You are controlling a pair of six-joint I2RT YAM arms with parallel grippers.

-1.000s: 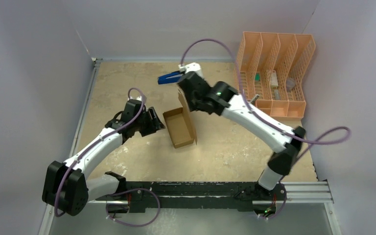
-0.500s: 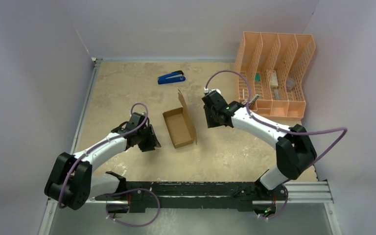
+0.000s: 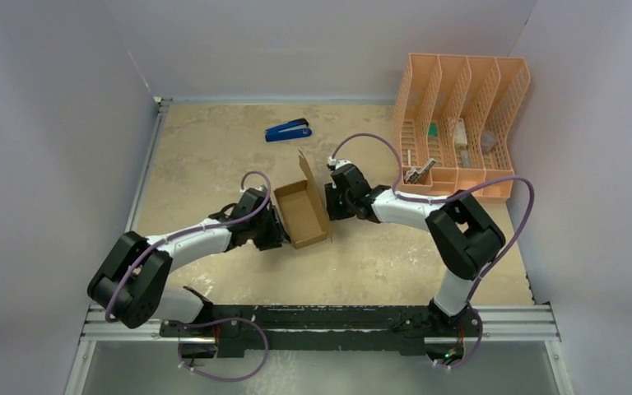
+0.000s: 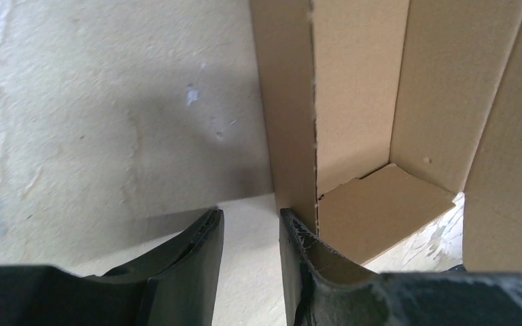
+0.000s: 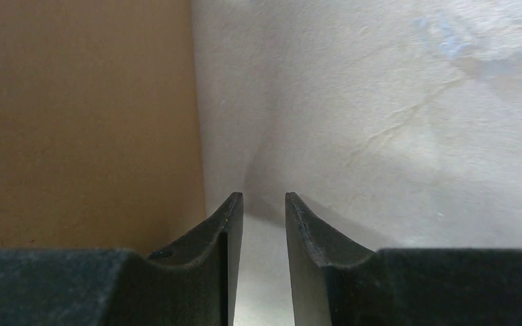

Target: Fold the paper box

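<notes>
Top external: shows the paper box (image 3: pixel 302 216) at centre frame, already raised into an open tray, with one flap upright at its upper end. Finds the left gripper (image 3: pixel 278 229) against the box's left wall and the right gripper (image 3: pixel 327 206) just beside its right wall, both low over the table (image 3: pixel 206 156). Reads as a squaring-up step, with walls braced from either side and the lid not yet closed. Probably calls next for steadying the tray while tipping that upright flap down over the opening.

Left wrist: fingers drawn nearly together with nothing pinched, the right-hand finger touching the wall's edge, cardboard filling the upper right. Right wrist: fingers likewise nearly together and empty, with the cardboard wall filling the left of frame, just beside the left-hand finger.
</notes>
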